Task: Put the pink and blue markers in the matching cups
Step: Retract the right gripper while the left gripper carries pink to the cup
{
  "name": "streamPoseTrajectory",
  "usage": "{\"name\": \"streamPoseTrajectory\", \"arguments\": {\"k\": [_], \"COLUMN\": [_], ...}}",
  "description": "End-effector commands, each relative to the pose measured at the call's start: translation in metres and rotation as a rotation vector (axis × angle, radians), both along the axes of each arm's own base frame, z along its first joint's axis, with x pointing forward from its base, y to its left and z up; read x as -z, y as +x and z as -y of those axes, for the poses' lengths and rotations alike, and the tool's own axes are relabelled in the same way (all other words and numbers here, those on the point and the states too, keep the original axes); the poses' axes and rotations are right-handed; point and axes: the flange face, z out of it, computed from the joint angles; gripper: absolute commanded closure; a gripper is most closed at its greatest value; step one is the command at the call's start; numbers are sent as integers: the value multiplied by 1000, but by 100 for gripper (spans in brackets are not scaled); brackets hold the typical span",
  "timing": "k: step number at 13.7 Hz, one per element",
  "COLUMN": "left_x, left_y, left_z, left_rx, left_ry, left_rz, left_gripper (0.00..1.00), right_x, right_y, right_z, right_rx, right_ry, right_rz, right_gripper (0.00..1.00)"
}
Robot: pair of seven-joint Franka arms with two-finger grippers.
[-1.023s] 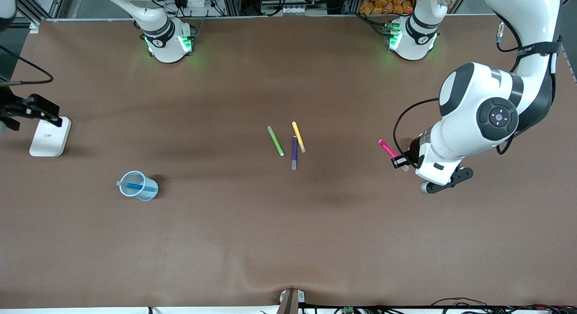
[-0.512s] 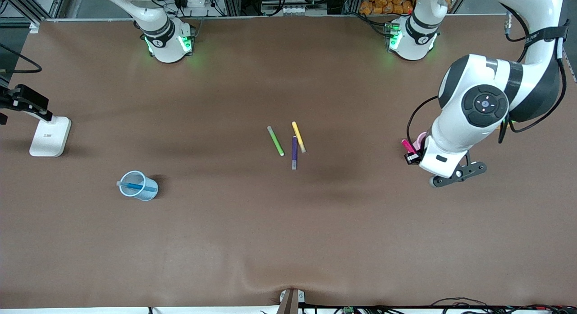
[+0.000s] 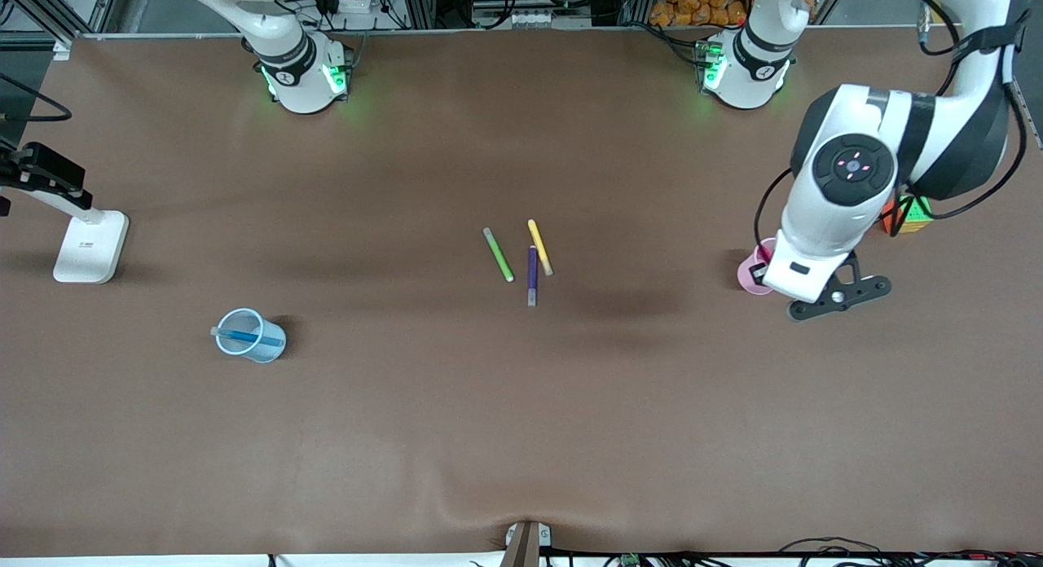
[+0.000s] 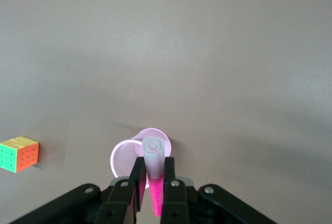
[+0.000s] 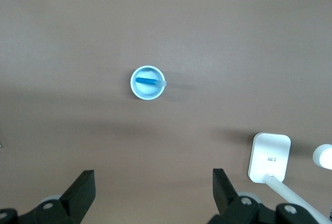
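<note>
The white camera stand (image 3: 90,245) sits at the right arm's end of the table. Nearer the front camera than it, the light blue cup (image 3: 249,336) stands upright with the blue marker (image 3: 244,336) inside, leaning across the cup's mouth, its pale end resting over the rim on the side toward the stand. The right gripper (image 5: 153,193) hangs high over this part of the table, fingers spread wide and empty, the blue cup well below it.

In the middle of the table lie three spare markers: the green marker (image 3: 498,255), the dark purple marker (image 3: 532,275) and the yellow marker (image 3: 539,247), close together, the purple one touching or just beside the yellow.

Toward the left arm's end, the left gripper (image 4: 152,175) is clenched on the pink marker (image 4: 153,175), holding it nearly upright with the pale greyish end pointing up, directly over the open mouth of the light pink cup (image 3: 751,275). Just beside the cup stands a colour cube puzzle (image 4: 19,154), apart from it.
</note>
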Motion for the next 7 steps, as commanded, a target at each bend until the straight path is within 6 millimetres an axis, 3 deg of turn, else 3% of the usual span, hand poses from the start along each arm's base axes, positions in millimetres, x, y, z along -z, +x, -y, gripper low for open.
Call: {"name": "streamPoseTrajectory", "arguments": {"k": [1, 7], "left_x": [-9, 11], "left_y": [-22, -42], "left_z": [-19, -36], "left_rx": [1, 57], "left_ry": [20, 17], "left_rz": [51, 142], "left_gripper": [100, 100], "right_x": [-8, -22], "right_y": [-5, -14], "right_z": [2, -1], "right_rx": [19, 47], "right_ry": [8, 15], "right_rz": [2, 29], "right_gripper": [0, 0]}}
